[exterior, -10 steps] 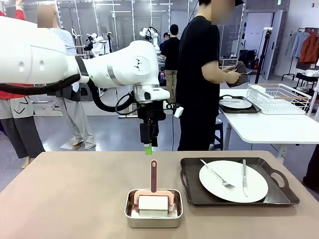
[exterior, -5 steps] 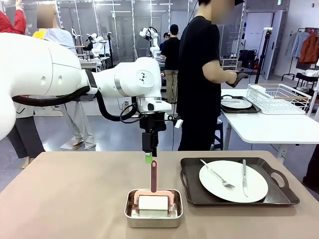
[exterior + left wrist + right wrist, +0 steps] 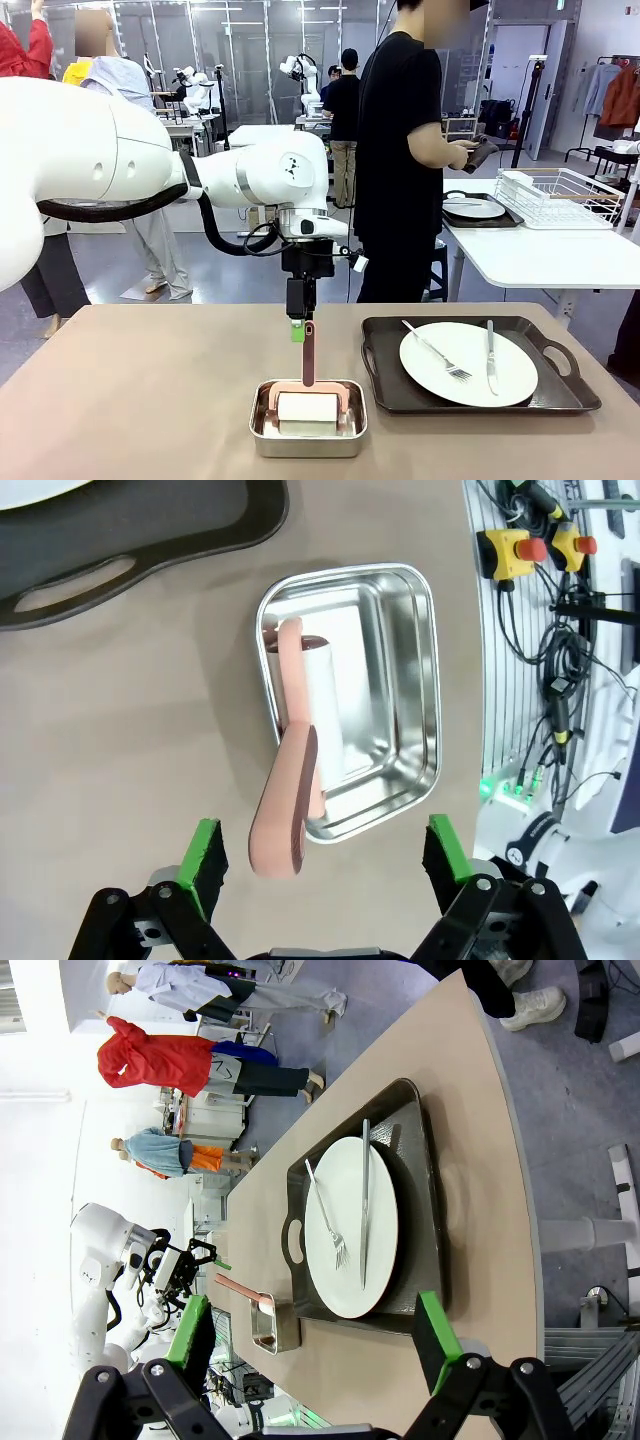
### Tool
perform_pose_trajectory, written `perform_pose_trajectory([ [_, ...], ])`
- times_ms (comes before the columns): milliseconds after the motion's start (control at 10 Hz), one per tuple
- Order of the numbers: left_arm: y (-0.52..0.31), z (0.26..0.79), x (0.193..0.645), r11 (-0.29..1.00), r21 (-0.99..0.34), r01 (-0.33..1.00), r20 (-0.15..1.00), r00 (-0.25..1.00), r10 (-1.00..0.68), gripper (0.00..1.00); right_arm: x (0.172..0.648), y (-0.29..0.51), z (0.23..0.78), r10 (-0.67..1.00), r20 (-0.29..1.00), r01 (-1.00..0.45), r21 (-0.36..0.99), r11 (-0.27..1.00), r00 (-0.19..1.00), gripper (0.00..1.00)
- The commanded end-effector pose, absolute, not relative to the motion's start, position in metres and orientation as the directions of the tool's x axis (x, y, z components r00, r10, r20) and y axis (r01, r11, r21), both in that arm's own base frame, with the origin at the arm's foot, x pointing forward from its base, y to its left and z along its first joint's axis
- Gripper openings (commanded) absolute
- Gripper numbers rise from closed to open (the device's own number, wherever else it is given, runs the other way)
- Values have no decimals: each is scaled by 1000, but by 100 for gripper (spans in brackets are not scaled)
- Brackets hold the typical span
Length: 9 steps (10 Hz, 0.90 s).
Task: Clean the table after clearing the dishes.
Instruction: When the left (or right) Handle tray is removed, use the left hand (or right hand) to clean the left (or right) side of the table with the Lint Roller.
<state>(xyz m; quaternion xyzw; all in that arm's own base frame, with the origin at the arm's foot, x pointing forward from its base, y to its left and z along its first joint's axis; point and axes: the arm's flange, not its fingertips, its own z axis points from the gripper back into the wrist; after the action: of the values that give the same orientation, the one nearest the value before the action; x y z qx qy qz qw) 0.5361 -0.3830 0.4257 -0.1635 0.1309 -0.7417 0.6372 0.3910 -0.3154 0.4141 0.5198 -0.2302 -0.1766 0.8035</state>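
On the taupe table (image 3: 150, 390) a dark tray (image 3: 385, 392) carries a white plate (image 3: 470, 372) with a fork (image 3: 437, 352) and a knife (image 3: 491, 357). A second plate (image 3: 473, 208) lies on a tray on the white table behind. My left gripper (image 3: 298, 327) hangs open just above the pink handle (image 3: 308, 355) of a white roller lying in a steel pan (image 3: 307, 436). From the left wrist, the handle (image 3: 288, 810) rises between the green pads (image 3: 205, 854) of the left gripper (image 3: 322, 855). My right gripper (image 3: 312, 1340) is open, looking at the plate (image 3: 352, 1225) from off the table's edge.
A person in black (image 3: 400, 150) stands at the far edge, turned toward the white table (image 3: 540, 255), holding a dark object. A white wire rack (image 3: 560, 195) sits on that table. Bare tabletop lies left of the pan. Cables and stop buttons (image 3: 520, 550) lie off the table's edge.
My left gripper has come down and slightly right, from well above the roller handle to just over its tip. The plate, the tray and the pan have stayed put.
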Motion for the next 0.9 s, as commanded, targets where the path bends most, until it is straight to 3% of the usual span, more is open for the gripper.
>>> perform_pose_trajectory([
  [0, -385, 416, 525, -125, -384, 915, 106, -90, -990, 100, 388, -314, 415, -522, 193, 36, 917, 396, 831, 100],
  [400, -393, 394, 519, -146, -447, 882, 73, -127, -989, 97, 388, -314, 415, -522, 193, 36, 917, 396, 831, 100],
  [800, -390, 396, 519, -135, -460, 878, 70, -116, -991, 58, 388, -314, 415, -522, 193, 36, 917, 396, 831, 100],
])
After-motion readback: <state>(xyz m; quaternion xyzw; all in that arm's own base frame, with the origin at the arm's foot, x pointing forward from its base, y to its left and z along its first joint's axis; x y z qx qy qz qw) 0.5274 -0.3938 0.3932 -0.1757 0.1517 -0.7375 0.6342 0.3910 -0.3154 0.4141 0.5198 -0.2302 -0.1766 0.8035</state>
